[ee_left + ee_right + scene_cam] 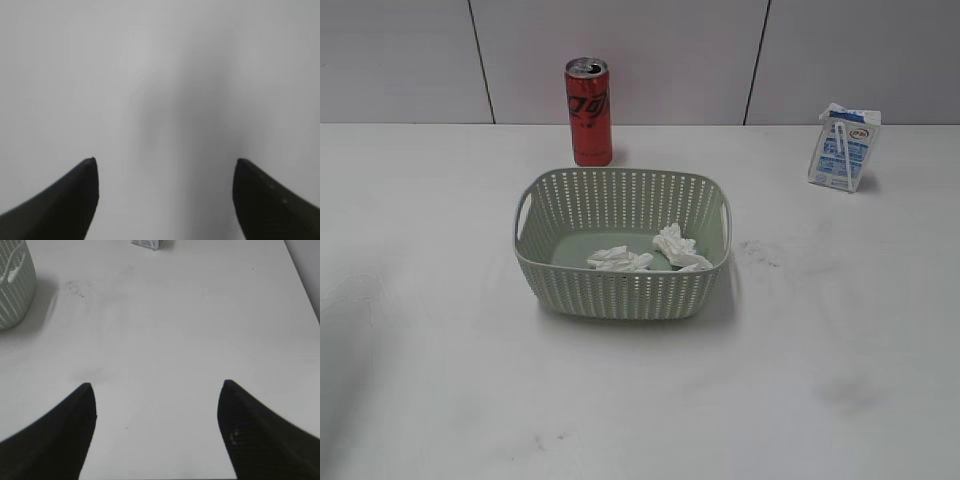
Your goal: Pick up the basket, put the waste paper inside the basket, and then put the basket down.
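Note:
The pale sage-green basket (620,290) stands on the white table in the middle of the exterior view. Two wads of white waste paper (620,260) (678,246) lie inside it. A corner of the basket shows at the top left of the right wrist view (14,290). My left gripper (165,162) is open and empty over bare, blurred table. My right gripper (157,385) is open and empty over the table, to the right of the basket. Neither arm shows in the exterior view.
A red drink can (588,97) stands behind the basket by the wall. A white-and-blue milk carton (844,148) stands at the back right; its base shows at the top of the right wrist view (146,243). The table's right edge (302,282) shows there.

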